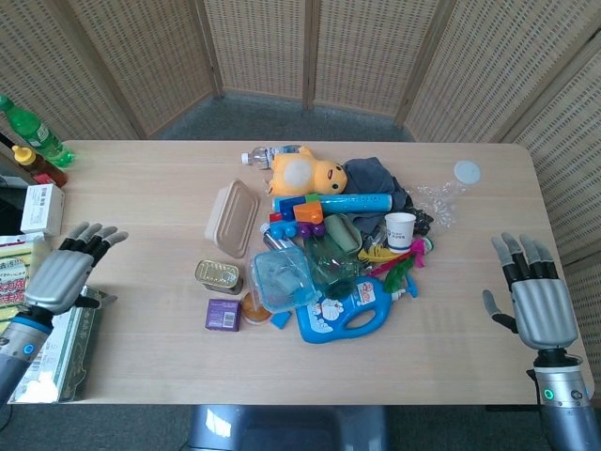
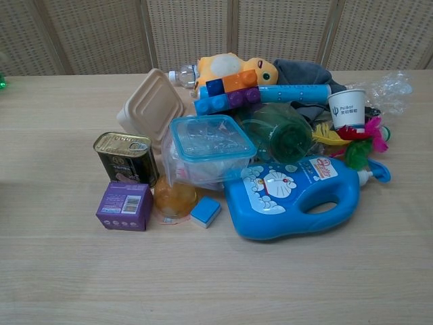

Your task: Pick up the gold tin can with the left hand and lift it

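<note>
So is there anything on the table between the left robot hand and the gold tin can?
No, in the head view only bare table lies between the left robot hand and the gold tin can.

Wooden table: gold tin can, purple box, blue jug, perhaps lid
</note>
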